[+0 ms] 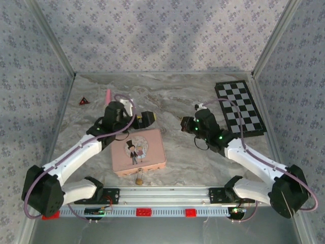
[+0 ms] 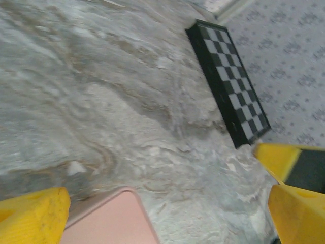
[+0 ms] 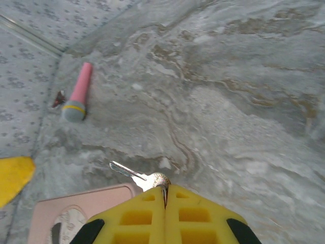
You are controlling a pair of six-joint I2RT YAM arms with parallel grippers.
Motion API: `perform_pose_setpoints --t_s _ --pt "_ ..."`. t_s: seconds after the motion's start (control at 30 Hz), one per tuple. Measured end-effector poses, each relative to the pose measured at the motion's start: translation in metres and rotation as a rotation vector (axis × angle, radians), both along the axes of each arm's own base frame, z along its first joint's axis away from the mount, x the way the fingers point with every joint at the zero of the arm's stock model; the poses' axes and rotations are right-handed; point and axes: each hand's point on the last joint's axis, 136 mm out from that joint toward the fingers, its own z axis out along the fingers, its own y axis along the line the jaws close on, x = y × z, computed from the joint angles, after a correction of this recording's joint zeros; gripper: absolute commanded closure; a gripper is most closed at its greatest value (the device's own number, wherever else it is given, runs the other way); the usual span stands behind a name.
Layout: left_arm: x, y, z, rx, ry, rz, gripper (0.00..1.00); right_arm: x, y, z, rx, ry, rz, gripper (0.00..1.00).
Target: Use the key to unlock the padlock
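Gripping the key (image 3: 137, 174) in the right pincer (image 3: 165, 192), yellow fingers (image 3: 198, 213) pressed together on its round head, thin blade jutting ahead and leftward, clear of the marbled surface (image 3: 244, 101). Hanging there just beyond the far right corner of the pink tin (image 1: 138, 151). Facing it across a short gap with the left pincer (image 1: 145, 118), spread wide, over the tin's far edge and bare surface. And down at the tin's near edge, touching it, well apart from the key: the padlock (image 1: 138, 176), a small brass speck from above, too tiny to make out the shackle. Out on the far right, lying flat, a chessboard (image 1: 239, 107). Over on the far left, a pink stick (image 3: 78, 94) with a grey round end, and just beside it a small dark red thing (image 1: 84, 101).
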Motion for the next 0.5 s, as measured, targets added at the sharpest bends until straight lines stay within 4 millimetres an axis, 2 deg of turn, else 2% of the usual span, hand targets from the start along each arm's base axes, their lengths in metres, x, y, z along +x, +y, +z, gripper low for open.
perform_pose_setpoints --t_s 0.1,0.17,0.3,0.43,0.5 --pt "-0.007 -0.025 0.005 -0.015 -0.022 -0.064 0.03 0.008 0.008 0.004 0.051 -0.014 0.035 1.0" --pt "-0.008 -0.036 0.007 -0.025 -0.033 -0.086 0.11 0.013 0.012 0.007 0.082 -0.022 0.054 1.0" --pt "-0.001 -0.046 0.013 -0.038 -0.042 -0.081 0.21 0.018 0.017 0.014 0.152 -0.042 0.098 1.0" --pt "0.007 -0.052 0.018 -0.049 -0.049 -0.063 0.26 0.017 0.023 0.021 0.192 -0.063 0.143 1.0" --pt "0.01 -0.055 0.019 -0.053 -0.048 -0.06 0.32 0.015 0.026 0.025 0.209 -0.074 0.167 1.0"
